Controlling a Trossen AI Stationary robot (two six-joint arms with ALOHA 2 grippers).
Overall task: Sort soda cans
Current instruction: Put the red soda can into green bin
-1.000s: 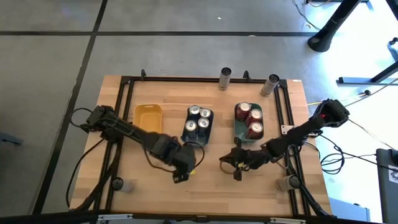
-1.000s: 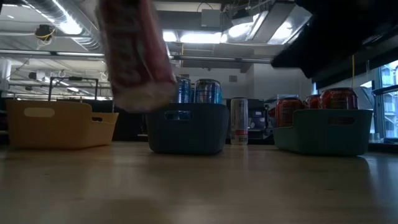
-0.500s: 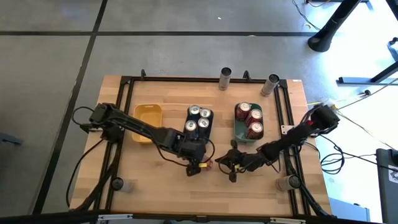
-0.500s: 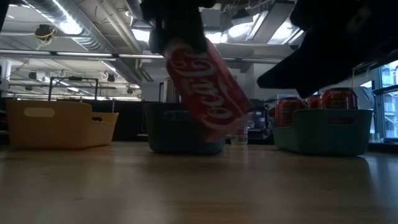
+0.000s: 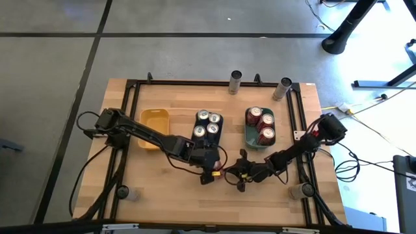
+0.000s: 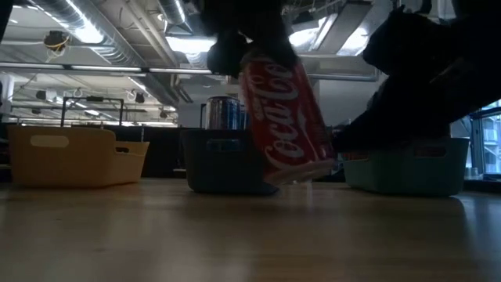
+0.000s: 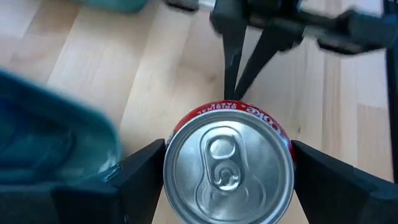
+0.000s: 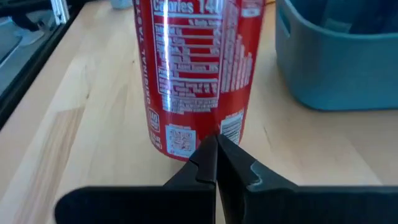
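A red soda can (image 6: 286, 117) hangs tilted in my left gripper (image 5: 211, 170) near the table's middle, in front of the trays. The wrist view looks down on its silver top (image 7: 227, 168). My right gripper (image 8: 216, 144) is shut and level. Its tips point at the can's lower side (image 8: 193, 134) from the table's right. The grey-blue tray (image 5: 197, 138) holds several blue cans. Three red cans stand in the teal tray (image 5: 247, 138). The yellow tray (image 5: 155, 123) holds nothing. My left gripper pinches the red can between its two fingers (image 7: 140, 180) at the upper wall (image 7: 177, 171), coming from above and pointing down. The can hangs tilted, with its base (image 6: 301, 172) just off the table. My right gripper: I cannot tell whether its shut tips touch the can.
Two silver cans (image 5: 235, 81) (image 5: 283, 88) stand at the table's far edge. Small cylinders (image 5: 122, 192) (image 5: 296, 190) sit at the near corners. A black frame rail (image 5: 130, 104) runs around the table. Bare wood lies along the near side.
My left gripper has carried the red can toward the table's right, from near the gap between the yellow and grey-blue trays to in front of the grey-blue tray. The can has stayed tilted. My right gripper has moved a little left toward the can.
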